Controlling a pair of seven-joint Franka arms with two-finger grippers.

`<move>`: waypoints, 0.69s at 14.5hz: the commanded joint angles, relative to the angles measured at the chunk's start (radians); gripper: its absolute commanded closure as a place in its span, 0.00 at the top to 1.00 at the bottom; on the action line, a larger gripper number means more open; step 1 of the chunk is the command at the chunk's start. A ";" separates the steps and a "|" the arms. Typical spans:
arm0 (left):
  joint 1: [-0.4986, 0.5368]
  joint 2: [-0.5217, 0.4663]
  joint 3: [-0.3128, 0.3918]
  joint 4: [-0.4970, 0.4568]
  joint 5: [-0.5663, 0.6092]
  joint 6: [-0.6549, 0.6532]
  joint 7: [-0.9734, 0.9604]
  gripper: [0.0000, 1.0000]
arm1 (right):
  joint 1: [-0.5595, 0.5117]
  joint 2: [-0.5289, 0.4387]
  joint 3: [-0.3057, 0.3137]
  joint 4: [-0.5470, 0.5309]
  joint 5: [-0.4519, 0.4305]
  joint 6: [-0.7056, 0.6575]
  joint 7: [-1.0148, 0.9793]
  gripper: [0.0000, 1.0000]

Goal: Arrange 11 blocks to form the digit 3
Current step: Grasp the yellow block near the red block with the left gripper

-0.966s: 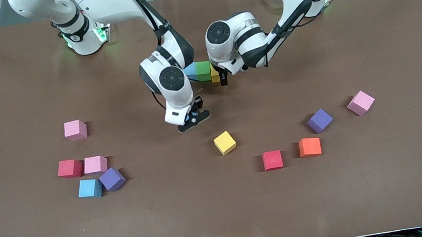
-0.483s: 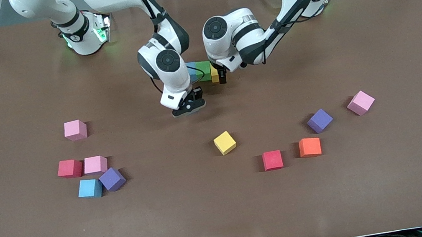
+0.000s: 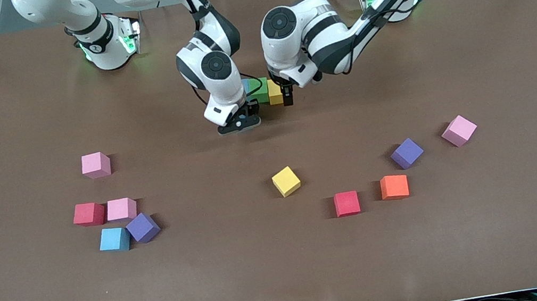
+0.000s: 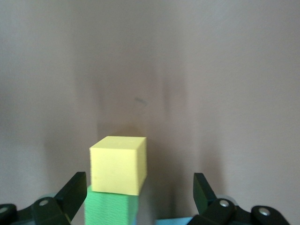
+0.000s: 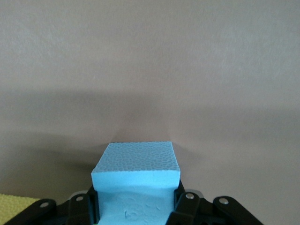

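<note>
Plain brown table (image 3: 475,58) — cubes (image 3: 286,181) in pink, red, blue, purple, yellow, orange, green; white arms (image 3: 316,40).

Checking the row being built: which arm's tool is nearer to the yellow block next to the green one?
Left. The left tool stands open right at that yellow block; the right tool, shut on a blue block, is past the green block.

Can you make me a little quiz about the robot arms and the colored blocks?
1. What color is the block in the right gripper?
2. True or false: the left gripper is squeezing the yellow block in the row.
3. Which block lies nearest the front camera: A the red block, B the pink block, C the purple block?

Key: 1. Blue. 2. False, its fingers stand open and apart from it. 3. A.
</note>
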 commanded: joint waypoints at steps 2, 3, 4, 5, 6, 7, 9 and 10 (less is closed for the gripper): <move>0.084 0.007 -0.008 0.148 -0.016 -0.147 0.083 1.00 | 0.007 -0.026 0.030 -0.055 0.029 0.014 0.030 0.25; 0.128 0.007 -0.008 0.171 -0.016 -0.157 0.146 1.00 | 0.015 -0.025 0.030 -0.055 0.029 0.014 0.030 0.25; 0.159 0.010 -0.007 0.192 -0.016 -0.157 0.215 1.00 | 0.016 -0.025 0.030 -0.055 0.029 0.014 0.030 0.25; 0.194 0.015 -0.004 0.215 -0.016 -0.158 0.284 1.00 | 0.016 -0.023 0.030 -0.055 0.029 0.013 0.032 0.26; 0.219 0.022 0.002 0.237 -0.013 -0.161 0.336 1.00 | 0.016 -0.023 0.030 -0.054 0.029 0.010 0.032 0.26; 0.236 0.027 0.005 0.258 -0.012 -0.161 0.372 1.00 | 0.016 -0.023 0.030 -0.054 0.029 0.005 0.032 0.26; 0.247 0.030 0.037 0.307 -0.001 -0.163 0.455 1.00 | 0.018 -0.025 0.030 -0.055 0.029 0.001 0.032 0.26; 0.247 0.030 0.050 0.329 -0.001 -0.163 0.516 1.00 | 0.020 -0.025 0.030 -0.055 0.029 -0.001 0.044 0.26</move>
